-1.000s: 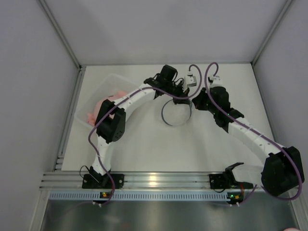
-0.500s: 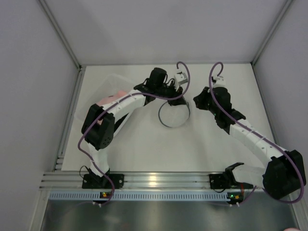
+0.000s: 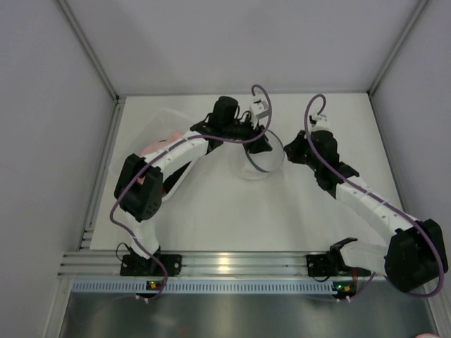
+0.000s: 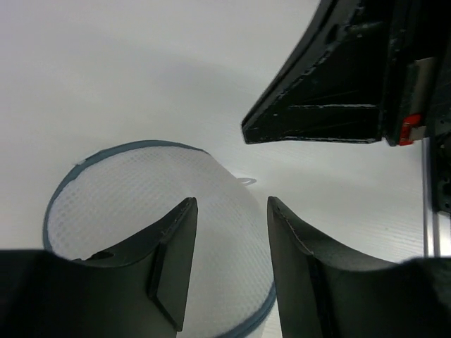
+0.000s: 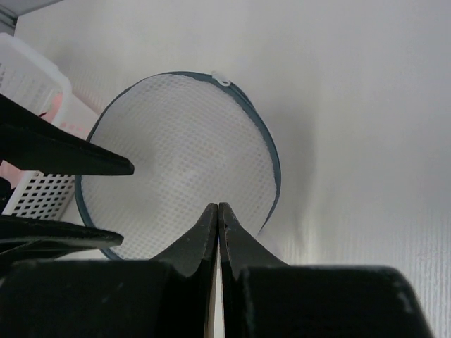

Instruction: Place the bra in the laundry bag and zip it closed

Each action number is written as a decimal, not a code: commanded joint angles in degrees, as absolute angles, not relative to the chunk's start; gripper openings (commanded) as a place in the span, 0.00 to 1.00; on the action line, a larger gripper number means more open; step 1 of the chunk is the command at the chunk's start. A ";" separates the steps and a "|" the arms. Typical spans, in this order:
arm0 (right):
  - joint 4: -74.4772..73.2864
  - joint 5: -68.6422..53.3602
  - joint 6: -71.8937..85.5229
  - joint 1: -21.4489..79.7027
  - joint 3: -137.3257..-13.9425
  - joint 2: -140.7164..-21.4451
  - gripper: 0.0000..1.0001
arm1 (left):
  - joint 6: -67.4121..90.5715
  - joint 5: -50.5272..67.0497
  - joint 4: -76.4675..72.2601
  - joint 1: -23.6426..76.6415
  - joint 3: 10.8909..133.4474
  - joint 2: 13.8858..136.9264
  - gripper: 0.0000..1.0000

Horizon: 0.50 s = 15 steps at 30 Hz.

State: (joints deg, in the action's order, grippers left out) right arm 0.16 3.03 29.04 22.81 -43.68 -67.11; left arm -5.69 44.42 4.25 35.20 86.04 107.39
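Note:
The laundry bag is a round white mesh pouch with a thin dark rim, tilted up off the table between both arms. My right gripper is shut, its tips pinched at the bag's near rim; from above it sits at the pouch's right edge. My left gripper is open, its jaws standing either side of the mesh with nothing clamped. A small white zip pull sits on the rim. The bra shows in no view.
A clear rectangular bin with pink cloth stands at the left, under the left arm. Its white lattice wall appears left of the pouch in the right wrist view. Grey walls enclose the white table.
My left gripper has opened and come off the bag. The left arm swung slightly left and back. The pouch tilted up and shifted a little to the right.

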 commanded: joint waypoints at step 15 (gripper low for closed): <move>1.50 -0.88 28.13 22.50 -44.91 -69.87 0.00 | 5.02 15.82 3.08 35.42 85.52 108.28 0.64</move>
State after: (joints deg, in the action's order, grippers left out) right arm 0.56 -0.43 28.97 22.81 -43.48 -69.17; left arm 3.27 18.13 5.98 35.29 86.02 111.98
